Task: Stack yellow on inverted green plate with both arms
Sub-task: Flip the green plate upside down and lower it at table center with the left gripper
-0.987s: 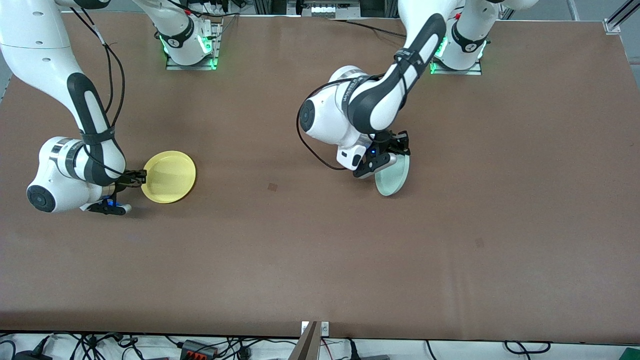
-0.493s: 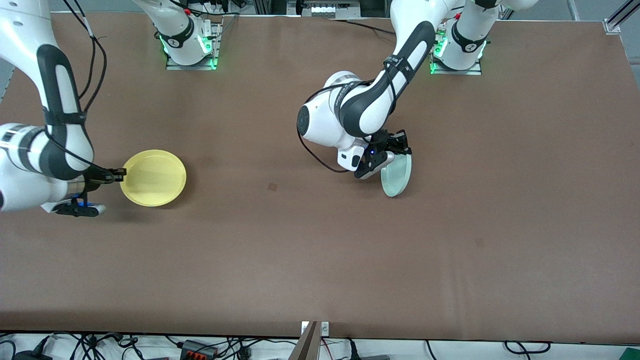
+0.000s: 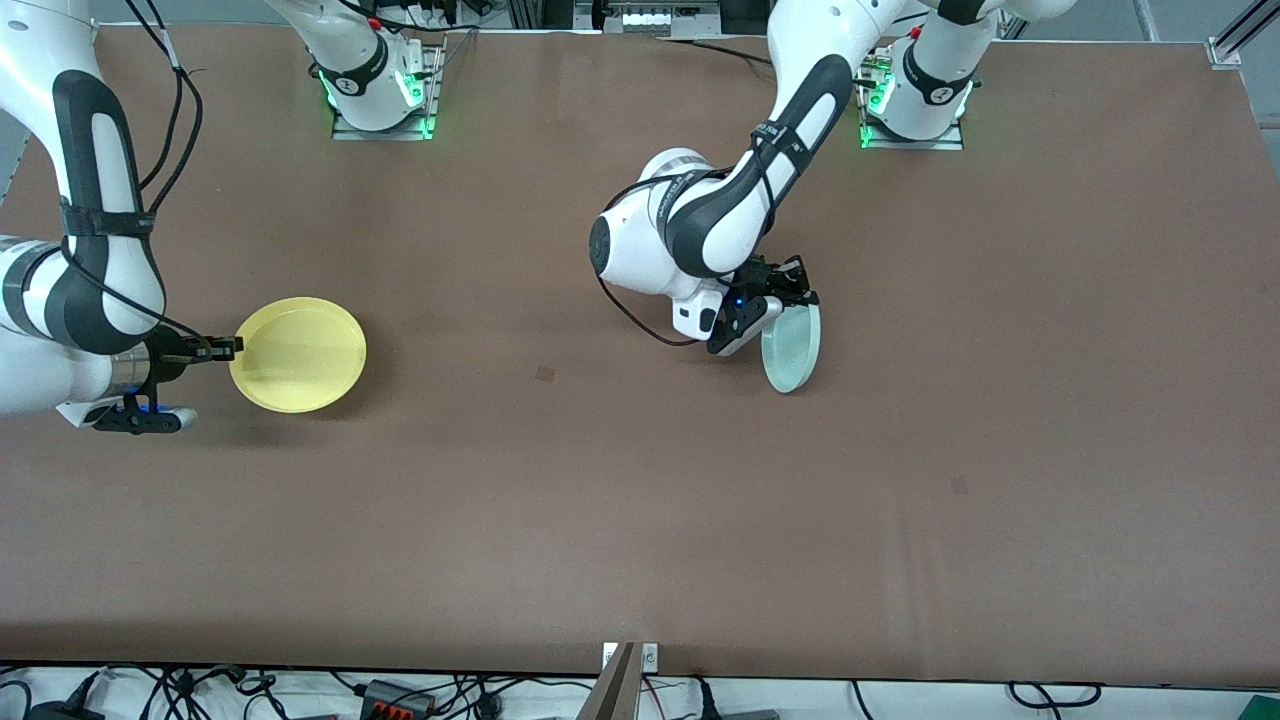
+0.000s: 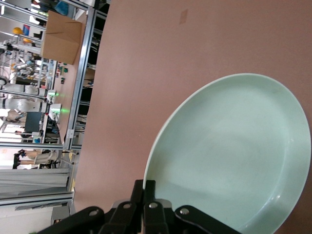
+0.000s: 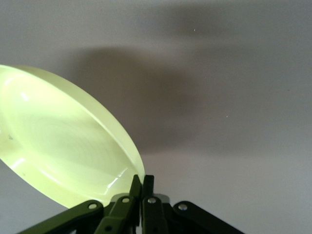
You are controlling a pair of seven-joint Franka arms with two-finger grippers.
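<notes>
My left gripper [image 3: 795, 283] is pinched tight on the rim of the pale mint-green plate [image 3: 791, 348], which I hold up on edge over the middle of the table; to do this well I should roll my wrist on until the hollow faces up, then lower it flat before letting go. My right gripper [image 3: 226, 347] is clamped on the rim of the yellow plate [image 3: 298, 354], held up near the right arm's end, and I judge it should wait until the green plate lies settled. The brown tabletop [image 3: 640, 520] looks flat and even, with cables [image 3: 420, 695] along the edge nearest the front camera.
</notes>
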